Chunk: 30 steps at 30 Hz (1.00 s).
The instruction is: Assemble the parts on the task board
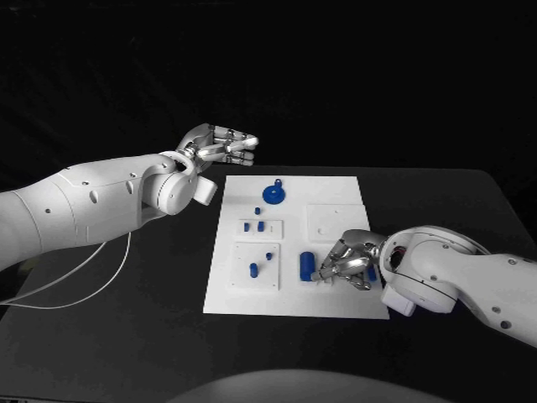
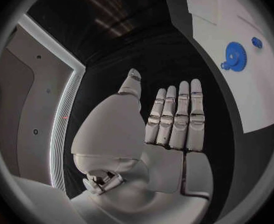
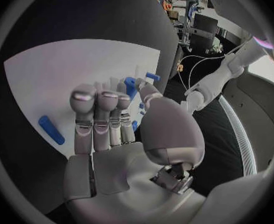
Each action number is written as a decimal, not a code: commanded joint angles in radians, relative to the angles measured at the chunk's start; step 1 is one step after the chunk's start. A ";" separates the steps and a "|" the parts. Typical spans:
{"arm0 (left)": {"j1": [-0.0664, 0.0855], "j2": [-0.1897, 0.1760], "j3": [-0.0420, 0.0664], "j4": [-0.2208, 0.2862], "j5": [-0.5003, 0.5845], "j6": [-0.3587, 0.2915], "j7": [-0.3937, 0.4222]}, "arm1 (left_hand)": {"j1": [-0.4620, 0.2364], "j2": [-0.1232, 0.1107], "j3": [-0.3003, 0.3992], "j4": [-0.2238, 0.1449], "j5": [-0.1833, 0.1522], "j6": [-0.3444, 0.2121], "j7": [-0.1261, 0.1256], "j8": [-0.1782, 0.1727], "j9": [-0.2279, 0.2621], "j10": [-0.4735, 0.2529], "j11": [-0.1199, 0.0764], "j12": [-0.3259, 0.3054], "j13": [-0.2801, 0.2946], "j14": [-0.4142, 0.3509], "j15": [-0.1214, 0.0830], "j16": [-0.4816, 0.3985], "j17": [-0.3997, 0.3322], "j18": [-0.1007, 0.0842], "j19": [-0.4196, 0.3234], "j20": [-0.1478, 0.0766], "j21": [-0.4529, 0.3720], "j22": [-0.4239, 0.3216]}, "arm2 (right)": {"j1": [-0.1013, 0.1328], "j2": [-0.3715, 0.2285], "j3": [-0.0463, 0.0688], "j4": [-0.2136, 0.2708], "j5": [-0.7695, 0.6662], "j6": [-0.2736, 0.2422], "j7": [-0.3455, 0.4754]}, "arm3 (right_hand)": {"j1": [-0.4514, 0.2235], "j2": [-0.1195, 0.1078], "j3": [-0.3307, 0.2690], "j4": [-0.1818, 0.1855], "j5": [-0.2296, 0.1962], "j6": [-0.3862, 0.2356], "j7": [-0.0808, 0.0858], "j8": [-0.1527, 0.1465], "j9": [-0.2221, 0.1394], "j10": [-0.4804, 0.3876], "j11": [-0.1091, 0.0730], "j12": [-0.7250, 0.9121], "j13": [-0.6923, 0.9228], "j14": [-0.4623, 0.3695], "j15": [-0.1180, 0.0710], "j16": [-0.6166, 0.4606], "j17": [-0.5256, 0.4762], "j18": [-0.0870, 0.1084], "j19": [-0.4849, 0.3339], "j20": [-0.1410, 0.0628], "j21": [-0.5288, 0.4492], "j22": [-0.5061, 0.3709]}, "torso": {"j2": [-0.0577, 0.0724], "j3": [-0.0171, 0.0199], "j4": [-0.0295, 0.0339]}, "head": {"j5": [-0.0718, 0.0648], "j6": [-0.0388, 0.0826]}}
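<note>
Right hand (image 1: 350, 262) curls over the task board (image 1: 341, 189), grasp unclear; left hand (image 1: 221, 146) hovers empty, fingers straight.

Looks like a robotics lab: black worktop (image 1: 123, 336) under dark backdrop, white task board (image 1: 341, 189) at centre, cluttered shelving with equipment (image 3: 181, 5) and trailing cables (image 3: 190, 64) toward one o'clock in right wrist view.

The right hand (image 3: 112, 134) reaches out over the white task board (image 3: 56, 74), fingers side by side and curled. A blue rod (image 3: 52, 130) lies on the board beside the fingers. More blue parts (image 3: 132, 86) sit just past the fingertips.
</note>
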 commanded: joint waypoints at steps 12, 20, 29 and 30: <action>0.000 0.000 -0.005 0.001 0.007 0.017 0.001 | -0.007 0.001 0.001 0.000 -0.002 -0.003 -0.002 -0.003 0.000 -0.004 0.001 0.003 0.000 -0.002 0.002 -0.005 0.000 0.000 0.001 0.002 0.005 -0.001 | -0.007 0.019 0.000 -0.021 -0.018 -0.077 -0.058 | -0.075 -0.020 0.142 0.031 -0.114 0.006 -0.009 -0.003 0.067 0.007 -0.009 0.008 0.002 -0.001 -0.007 0.003 0.001 0.007 0.056 -0.003 0.009 0.000 | 0.000 -0.0004 0.0003 | 0.002 -0.002; -0.001 -0.002 -0.008 0.003 0.007 0.018 -0.003 | -0.007 0.001 0.001 0.000 -0.002 -0.003 -0.002 -0.003 0.000 -0.004 0.001 0.003 0.000 -0.002 0.002 -0.005 0.000 0.000 0.001 0.002 0.005 -0.001 | -0.012 0.025 0.000 -0.032 -0.026 -0.064 -0.063 | -0.076 -0.018 0.166 0.011 -0.113 0.008 -0.011 -0.004 0.071 0.007 -0.010 0.006 0.000 0.000 -0.008 0.004 0.001 0.004 0.056 -0.004 0.009 0.000 | -0.001 -0.0001 0.0000 | 0.002 -0.002; -0.001 -0.004 -0.011 0.004 0.006 0.020 -0.007 | -0.007 0.001 0.001 0.000 -0.002 -0.003 -0.002 -0.003 0.000 -0.004 0.001 0.003 0.000 -0.002 0.002 -0.005 0.000 0.000 0.001 0.002 0.005 -0.001 | -0.015 0.026 -0.001 -0.035 -0.027 -0.048 -0.064 | -0.075 -0.022 0.165 0.005 -0.123 0.011 -0.011 -0.004 0.071 0.007 -0.010 0.005 -0.001 -0.001 -0.008 0.003 0.000 0.003 0.056 -0.004 0.012 0.001 | 0.000 -0.0002 -0.0001 | 0.003 0.000; -0.001 -0.004 -0.011 0.004 0.006 0.020 -0.007 | -0.007 0.001 0.001 0.000 -0.002 -0.003 -0.002 -0.003 0.000 -0.004 0.001 0.003 0.000 -0.002 0.002 -0.005 0.000 0.000 0.001 0.002 0.005 -0.001 | -0.016 0.026 -0.001 -0.035 -0.027 -0.047 -0.064 | -0.074 -0.023 0.165 0.003 -0.125 0.011 -0.011 -0.004 0.071 0.007 -0.010 0.005 -0.001 -0.001 -0.008 0.003 0.000 0.003 0.057 -0.004 0.012 0.001 | 0.000 -0.0003 -0.0003 | 0.003 0.000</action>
